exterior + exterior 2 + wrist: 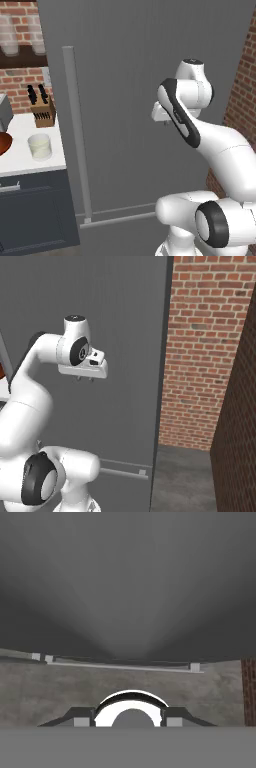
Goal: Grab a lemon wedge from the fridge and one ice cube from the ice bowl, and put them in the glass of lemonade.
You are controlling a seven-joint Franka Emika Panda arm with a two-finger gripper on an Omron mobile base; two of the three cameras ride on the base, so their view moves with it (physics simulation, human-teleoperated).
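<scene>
Left base view: the shut fridge (135,100) stands just ahead of the downward-pointing fingers (162,121), its handle (76,135) well to their left. In the hand view the fingers (82,721) stand partly apart, holding nothing.

- The arm (215,145) is glossy white, built of rounded, bulging segments.
- Dark grey to black bands and round caps mark its joints, one a long slanted stripe along the upper link.
- The hand (85,367) is a flat white block with small dark details on its face.
- The jaws end in two small dark tips.
</scene>
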